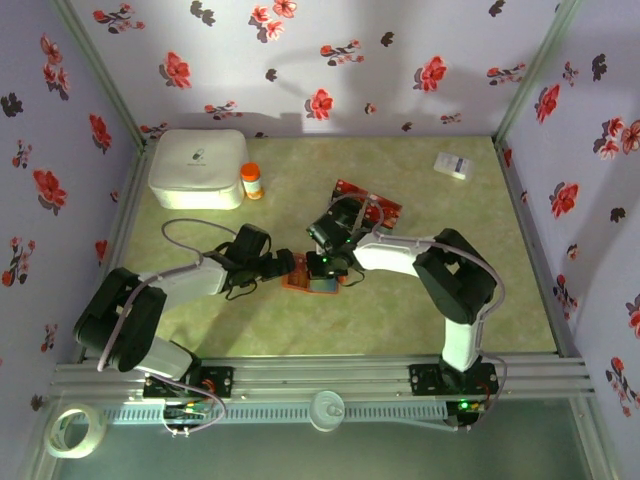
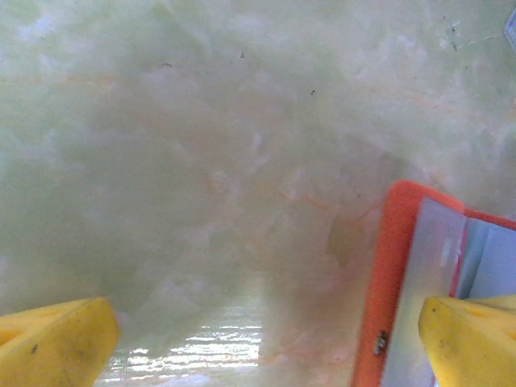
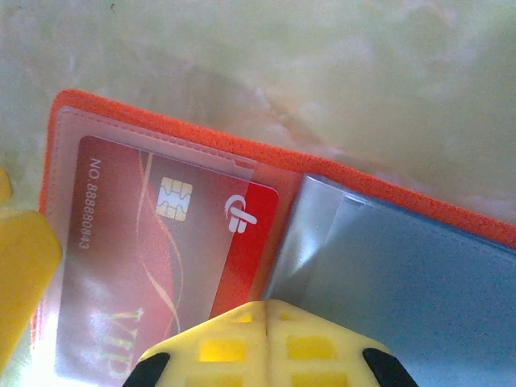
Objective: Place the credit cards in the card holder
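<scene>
The card holder point(image 1: 303, 284) lies open mid-table, orange outside point(image 3: 161, 129) and bluish-grey inside point(image 2: 395, 266). A red credit card point(image 3: 153, 250) with a chip sits mostly inside its clear left pocket, its right edge sticking out. My right gripper point(image 3: 266, 306) is shut, its yellow tips pressed together just over that card's near edge and the holder's fold. My left gripper point(image 2: 266, 347) is open wide at the holder's left edge, one finger point(image 2: 472, 339) over the holder, the other over bare table. More red credit cards point(image 1: 385, 209) lie behind the right arm.
A white lidded box point(image 1: 197, 168) and a small orange bottle point(image 1: 251, 181) stand at the back left. A white slip point(image 1: 454, 165) lies at the back right. Flowered walls close in three sides. A tape roll point(image 1: 75, 430) sits beyond the near rail.
</scene>
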Available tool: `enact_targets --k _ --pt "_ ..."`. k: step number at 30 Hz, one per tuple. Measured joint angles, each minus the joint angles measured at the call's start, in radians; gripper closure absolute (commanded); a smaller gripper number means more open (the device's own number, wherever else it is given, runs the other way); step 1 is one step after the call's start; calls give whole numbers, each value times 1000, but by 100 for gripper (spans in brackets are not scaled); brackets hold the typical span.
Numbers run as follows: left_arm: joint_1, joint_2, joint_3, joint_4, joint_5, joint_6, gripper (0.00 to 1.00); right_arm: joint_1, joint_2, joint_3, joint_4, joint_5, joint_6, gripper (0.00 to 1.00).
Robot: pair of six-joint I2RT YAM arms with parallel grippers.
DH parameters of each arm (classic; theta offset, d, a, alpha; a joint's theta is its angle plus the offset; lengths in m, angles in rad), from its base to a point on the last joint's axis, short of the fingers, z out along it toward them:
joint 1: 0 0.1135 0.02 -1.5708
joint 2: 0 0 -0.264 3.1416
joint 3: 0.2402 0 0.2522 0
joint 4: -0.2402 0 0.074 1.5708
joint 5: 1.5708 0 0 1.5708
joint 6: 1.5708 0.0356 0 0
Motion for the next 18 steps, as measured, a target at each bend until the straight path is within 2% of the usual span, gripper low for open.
enact_targets --k 18 --pt "1 -11 -44 61 -2 -15 0 0 -38 -8 -50 9 -19 98"
